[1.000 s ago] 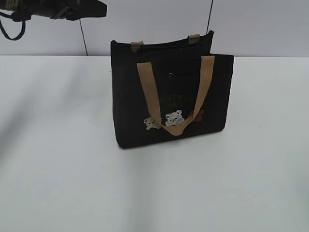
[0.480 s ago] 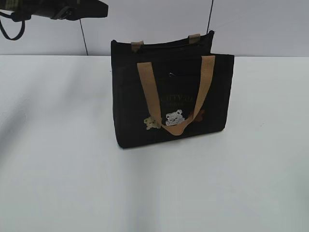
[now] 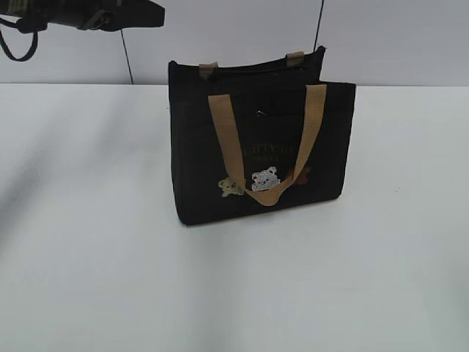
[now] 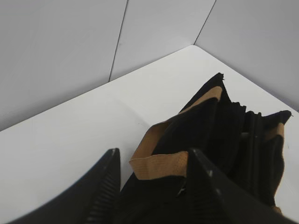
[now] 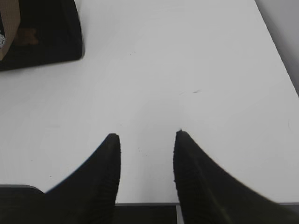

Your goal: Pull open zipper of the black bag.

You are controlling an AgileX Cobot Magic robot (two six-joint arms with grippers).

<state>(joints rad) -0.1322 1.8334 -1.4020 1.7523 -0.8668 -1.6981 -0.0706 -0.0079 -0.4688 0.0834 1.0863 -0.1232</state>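
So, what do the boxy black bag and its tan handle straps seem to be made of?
The boxy black bag looks like matte woven fabric: it shows soft folds and no shine. The tan handle straps look like flat webbing; the left wrist view shows a fine ribbed weave. The exact fibre cannot be told.

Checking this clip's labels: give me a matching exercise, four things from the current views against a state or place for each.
Things:
1. black bag
2. front tan strap
3. left gripper
4. right gripper

States:
A. jaws apart above bare white table
B. hangs down the bag's front
C. stands upright on the table
D. jaws apart above the bag's top

Pairs: 1-C, 2-B, 3-D, 4-A
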